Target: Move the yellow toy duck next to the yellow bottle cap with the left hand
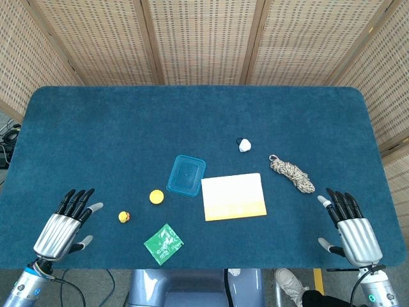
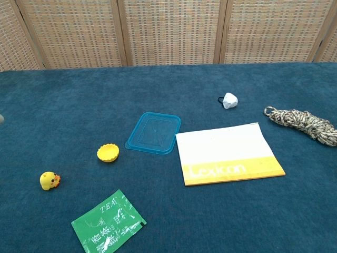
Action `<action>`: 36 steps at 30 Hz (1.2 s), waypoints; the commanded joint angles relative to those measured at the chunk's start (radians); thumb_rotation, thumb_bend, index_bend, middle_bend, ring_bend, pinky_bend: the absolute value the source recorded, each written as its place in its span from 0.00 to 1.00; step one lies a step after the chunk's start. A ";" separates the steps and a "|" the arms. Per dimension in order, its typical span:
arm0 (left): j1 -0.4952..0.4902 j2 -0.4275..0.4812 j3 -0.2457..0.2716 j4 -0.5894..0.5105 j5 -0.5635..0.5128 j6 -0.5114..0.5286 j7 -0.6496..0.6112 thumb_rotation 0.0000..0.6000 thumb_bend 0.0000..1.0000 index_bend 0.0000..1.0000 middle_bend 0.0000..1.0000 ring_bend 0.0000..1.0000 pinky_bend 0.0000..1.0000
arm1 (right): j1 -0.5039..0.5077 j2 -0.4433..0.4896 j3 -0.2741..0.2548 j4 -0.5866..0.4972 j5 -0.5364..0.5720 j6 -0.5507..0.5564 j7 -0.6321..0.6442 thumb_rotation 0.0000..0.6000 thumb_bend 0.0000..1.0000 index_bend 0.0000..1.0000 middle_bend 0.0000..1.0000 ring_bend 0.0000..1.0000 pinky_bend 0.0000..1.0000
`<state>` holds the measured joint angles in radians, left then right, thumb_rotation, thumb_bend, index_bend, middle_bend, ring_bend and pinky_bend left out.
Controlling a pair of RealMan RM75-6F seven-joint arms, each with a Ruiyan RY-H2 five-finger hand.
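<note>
Hovering at lower left, the left hand [image 1: 62, 225] holds nothing, fingers spread wide, seemingly ready to grasp the duck [image 1: 124, 217] just to its right; the cap [image 1: 156, 196] sits near, up-right. The right hand [image 1: 351, 231] idles, fingers apart.

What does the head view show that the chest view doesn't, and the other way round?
Only the head view shows the two hands: the left hand open near the table's front edge, left of the duck, and the right hand open at the front right. It also shows the whole table. Only the chest view shows the lettering on the yellow and white booklet and on the green packet. Both show the duck, the yellow cap, the blue lid, the small white thing and the rope.
</note>
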<state>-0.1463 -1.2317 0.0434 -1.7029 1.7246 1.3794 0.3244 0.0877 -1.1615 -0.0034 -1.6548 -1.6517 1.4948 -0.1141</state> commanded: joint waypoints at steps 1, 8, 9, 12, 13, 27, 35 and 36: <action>-0.030 -0.018 0.000 0.001 -0.012 -0.051 0.033 1.00 0.22 0.38 0.00 0.00 0.00 | 0.000 0.001 0.001 0.000 0.002 0.000 0.003 1.00 0.00 0.11 0.00 0.00 0.00; -0.083 -0.058 -0.032 0.006 -0.114 -0.165 0.101 1.00 0.22 0.40 0.00 0.00 0.00 | 0.000 0.008 0.004 0.000 0.007 0.003 0.021 1.00 0.00 0.11 0.00 0.00 0.00; -0.088 -0.062 -0.036 0.007 -0.127 -0.173 0.107 1.00 0.22 0.40 0.00 0.00 0.00 | 0.000 0.008 0.004 0.001 0.007 0.002 0.022 1.00 0.00 0.11 0.00 0.00 0.00; -0.100 -0.071 -0.047 0.015 -0.157 -0.193 0.122 1.00 0.22 0.40 0.00 0.00 0.00 | 0.001 0.009 0.004 0.000 0.008 0.000 0.027 1.00 0.00 0.11 0.00 0.00 0.00; -0.110 -0.080 -0.057 0.024 -0.177 -0.206 0.129 1.00 0.22 0.40 0.00 0.00 0.00 | 0.001 0.010 0.004 -0.001 0.009 0.001 0.030 1.00 0.00 0.11 0.00 0.00 0.00; -0.176 -0.110 -0.072 0.035 -0.295 -0.291 0.211 1.00 0.29 0.34 0.00 0.00 0.00 | 0.000 0.017 0.005 -0.002 0.010 0.002 0.047 1.00 0.00 0.11 0.00 0.00 0.00; -0.215 -0.108 -0.064 0.039 -0.316 -0.331 0.250 1.00 0.28 0.31 0.00 0.00 0.00 | 0.000 0.018 0.006 -0.003 0.012 0.002 0.048 1.00 0.00 0.11 0.00 0.00 0.00; -0.220 -0.107 -0.061 0.041 -0.314 -0.335 0.257 1.00 0.28 0.31 0.00 0.00 0.00 | 0.000 0.019 0.006 -0.003 0.014 0.002 0.049 1.00 0.00 0.11 0.00 0.00 0.00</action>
<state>-0.3619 -1.3404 -0.0211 -1.6636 1.4092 1.0484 0.5764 0.0880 -1.1429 0.0027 -1.6577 -1.6382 1.4968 -0.0650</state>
